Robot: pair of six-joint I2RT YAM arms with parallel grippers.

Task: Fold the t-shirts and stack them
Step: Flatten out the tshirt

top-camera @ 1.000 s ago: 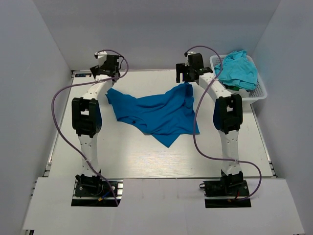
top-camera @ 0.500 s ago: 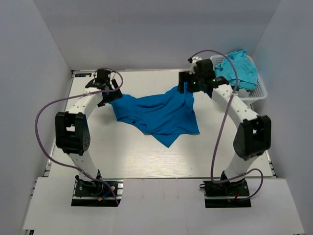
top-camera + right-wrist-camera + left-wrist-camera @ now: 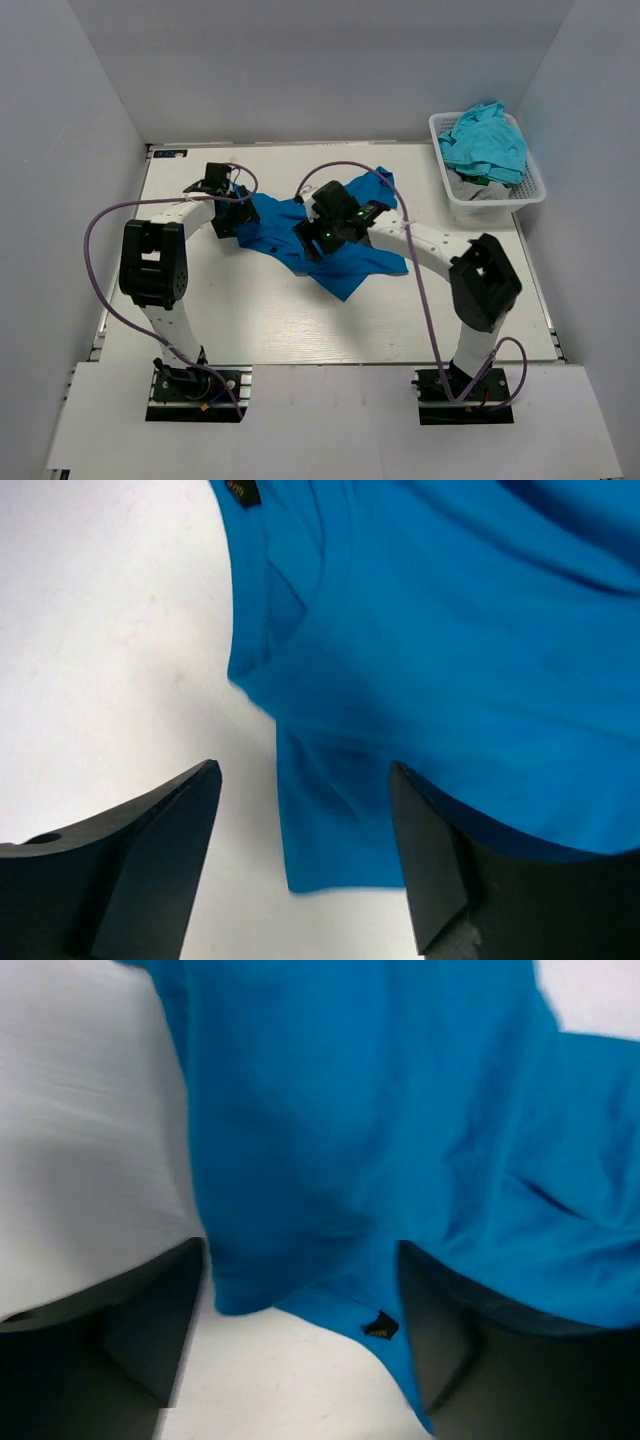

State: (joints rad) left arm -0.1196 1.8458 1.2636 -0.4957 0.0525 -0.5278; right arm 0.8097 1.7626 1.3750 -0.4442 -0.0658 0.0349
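Note:
The royal blue t-shirt (image 3: 345, 255) lies crumpled and spread on the white table (image 3: 250, 310) in the middle. My left gripper (image 3: 228, 215) is open at the shirt's left edge; its wrist view shows the blue cloth (image 3: 380, 1140) and a small black neck label (image 3: 378, 1326) between the open fingers. My right gripper (image 3: 312, 240) is open above the shirt's middle; its wrist view shows a shirt edge (image 3: 420, 680) between the fingers. Turquoise-teal t-shirts (image 3: 486, 142) are piled in the white basket (image 3: 500, 200) at the back right.
The white lattice basket stands at the table's back right corner. Grey walls enclose the table on three sides. Purple cables loop from both arms above the table.
The left gripper has come down toward the blue shirt. The right gripper swung left to the shirt's middle. The shirt lies as before.

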